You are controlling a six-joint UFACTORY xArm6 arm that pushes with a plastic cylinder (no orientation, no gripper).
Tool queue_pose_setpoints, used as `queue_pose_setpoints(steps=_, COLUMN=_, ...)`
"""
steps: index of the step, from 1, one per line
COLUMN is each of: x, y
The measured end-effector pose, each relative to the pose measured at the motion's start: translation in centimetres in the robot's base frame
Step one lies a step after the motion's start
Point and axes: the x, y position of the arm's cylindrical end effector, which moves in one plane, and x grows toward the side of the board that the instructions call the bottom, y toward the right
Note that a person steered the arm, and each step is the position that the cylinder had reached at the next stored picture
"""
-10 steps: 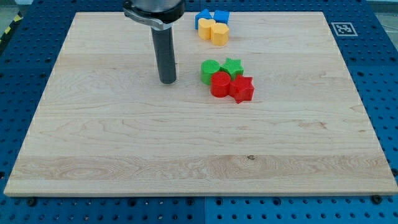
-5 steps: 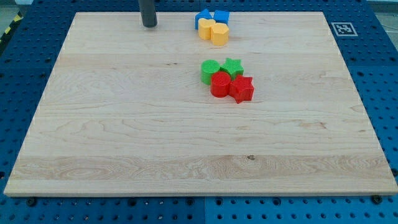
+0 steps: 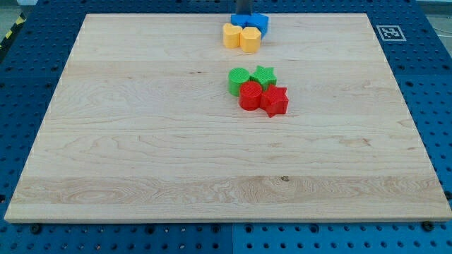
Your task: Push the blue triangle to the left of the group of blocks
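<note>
The blue triangle [image 3: 239,20] lies at the view's top edge of the wooden board [image 3: 141,141], touching a blue cube [image 3: 260,21] on its right. Only the rod's lower end shows at the top edge; my tip [image 3: 242,14] is right behind the blue triangle, at or touching its far side. Two yellow blocks, a rounded one [image 3: 232,34] and a hexagonal one [image 3: 250,39], sit just below the blue pair.
A second cluster sits near the board's middle: a green round block [image 3: 239,80], a green star [image 3: 264,75], a red round block [image 3: 250,95] and a red star [image 3: 276,101]. A fiducial tag [image 3: 388,32] is at the top right corner.
My tip went from left of the green blocks up to the top edge, then right to behind the blue triangle. The blue triangle and cube have shifted slightly right.
</note>
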Motion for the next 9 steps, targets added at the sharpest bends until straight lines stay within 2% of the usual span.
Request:
queue_pose_setpoints(steps=1, x=5.7, y=0.0)
queue_pose_setpoints(steps=2, x=9.2, y=0.0)
queue_pose_setpoints(steps=4, x=6.9, y=-0.7)
queue_pose_setpoints(steps=6, x=11.9, y=-5.7)
queue_pose_setpoints(steps=7, x=12.0, y=-6.1)
queue_pose_setpoints(steps=8, x=10.2, y=-6.1)
queue_pose_setpoints(steps=9, x=13.3, y=-6.5)
